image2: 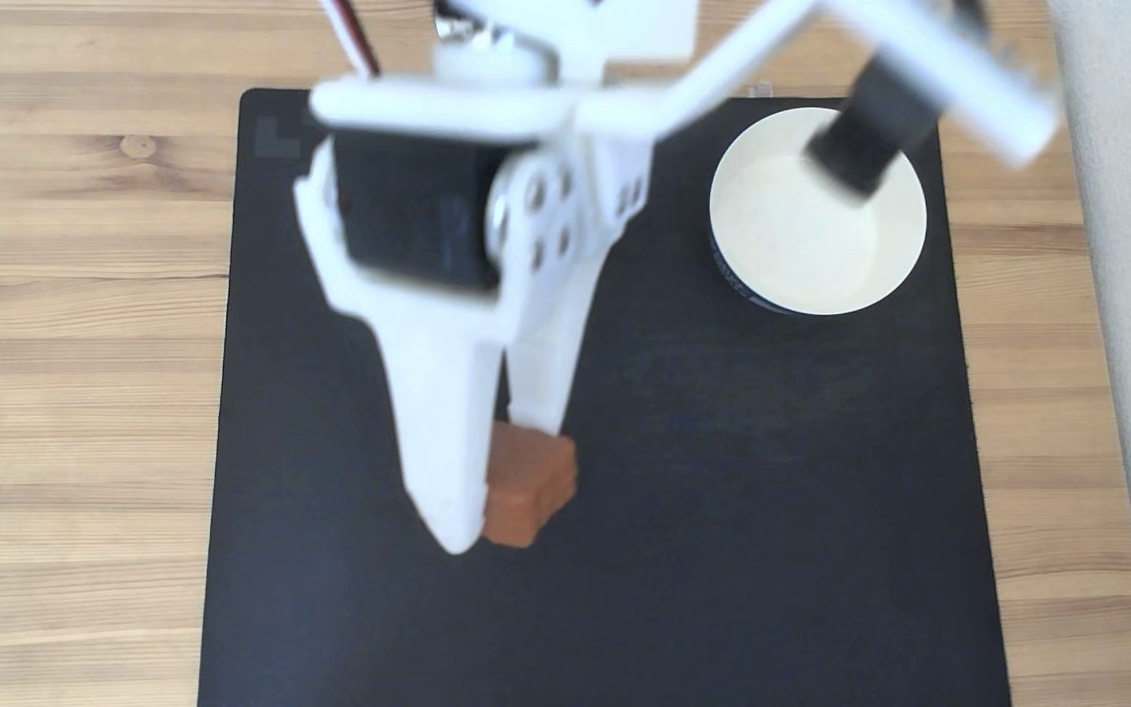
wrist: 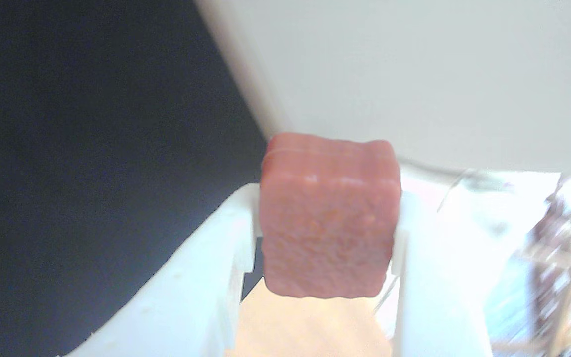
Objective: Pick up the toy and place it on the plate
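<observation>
We see the pincer (image2: 507, 481) clamped on the toy (image2: 529, 486) | squarish, no clear long axis, tilted | plate (image2: 752, 285) far right on mat (image2: 723, 491)

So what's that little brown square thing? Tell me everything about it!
The toy is a small reddish-brown block with rounded corners and a rough, crumbly-looking face, like a biscuit. It sits clamped between the two white fingers of the tool, one on each side. In the fixed view it is over the black mat, far from the white plate.
</observation>
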`<move>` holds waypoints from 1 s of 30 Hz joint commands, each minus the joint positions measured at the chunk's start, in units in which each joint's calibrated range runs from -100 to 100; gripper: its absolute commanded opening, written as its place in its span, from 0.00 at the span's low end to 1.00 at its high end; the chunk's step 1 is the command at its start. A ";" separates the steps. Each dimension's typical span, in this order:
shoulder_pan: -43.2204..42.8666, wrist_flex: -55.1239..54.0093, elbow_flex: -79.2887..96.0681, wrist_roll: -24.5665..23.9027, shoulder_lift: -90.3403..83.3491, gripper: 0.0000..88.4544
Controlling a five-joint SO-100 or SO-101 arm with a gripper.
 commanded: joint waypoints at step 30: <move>-40.33 -40.45 101.87 -3.24 -54.81 0.03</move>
